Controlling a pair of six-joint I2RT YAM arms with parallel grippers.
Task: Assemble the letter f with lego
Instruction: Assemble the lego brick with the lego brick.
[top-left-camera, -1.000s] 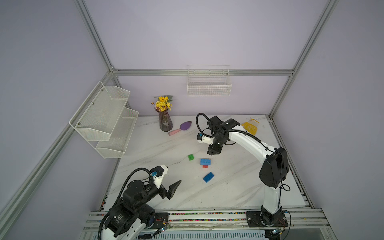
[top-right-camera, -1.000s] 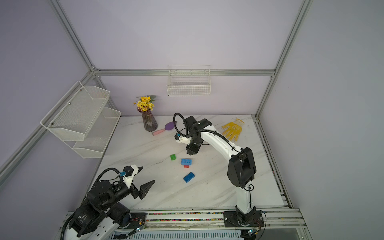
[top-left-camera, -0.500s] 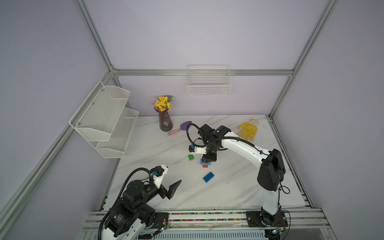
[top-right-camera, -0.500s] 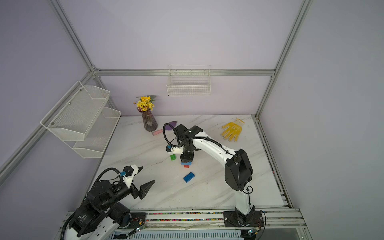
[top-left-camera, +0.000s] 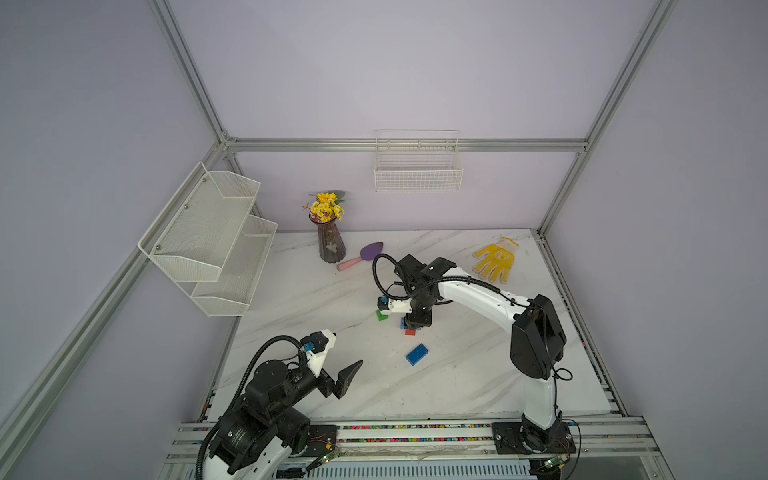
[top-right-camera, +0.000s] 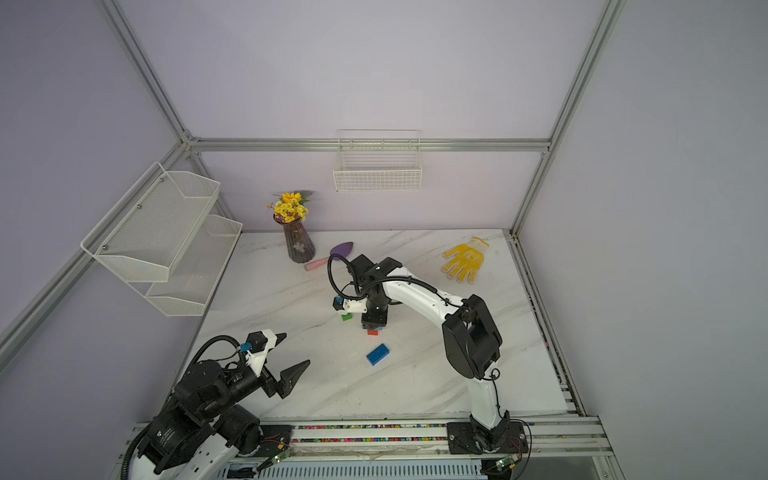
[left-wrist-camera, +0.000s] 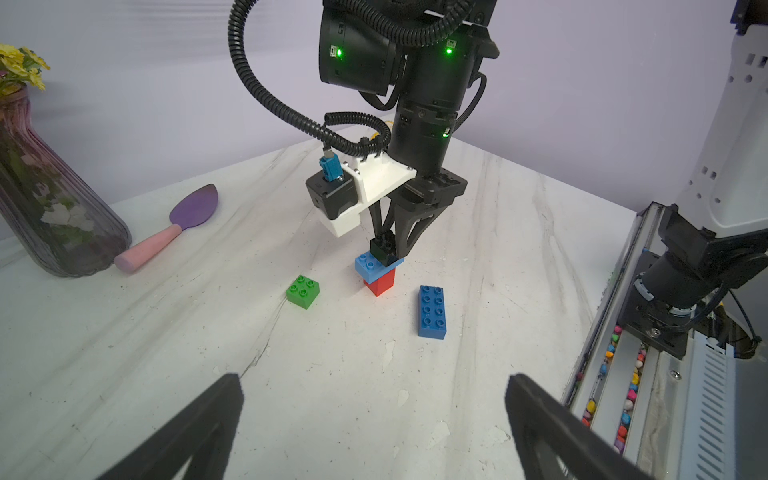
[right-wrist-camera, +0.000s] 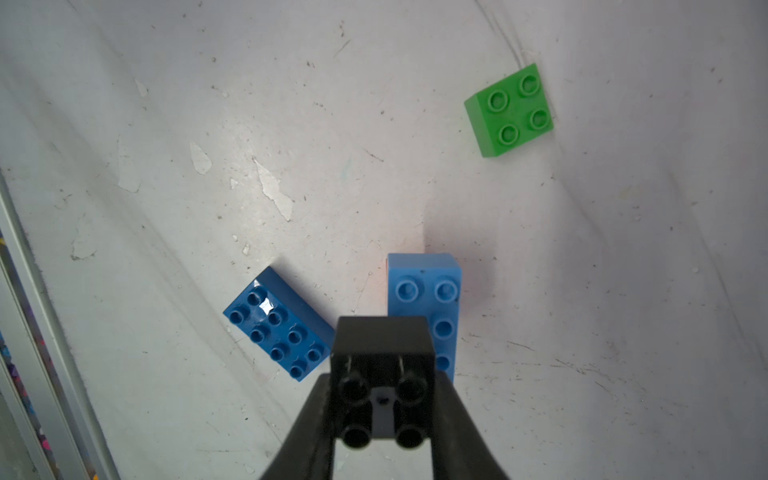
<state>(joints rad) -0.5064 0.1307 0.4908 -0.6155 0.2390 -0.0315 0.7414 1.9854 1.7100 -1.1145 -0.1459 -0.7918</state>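
My right jaws clamp the black brick (right-wrist-camera: 382, 345) between them, light blue brick (right-wrist-camera: 424, 291) right beneath; left jaws stand wide.

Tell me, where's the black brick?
In the left wrist view the black brick is pinched in the right gripper, over the light blue brick on the red brick, between the green brick and the dark blue brick.

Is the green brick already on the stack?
No. In the left wrist view the green brick sits alone on the table, apart from the light blue brick on the red brick.
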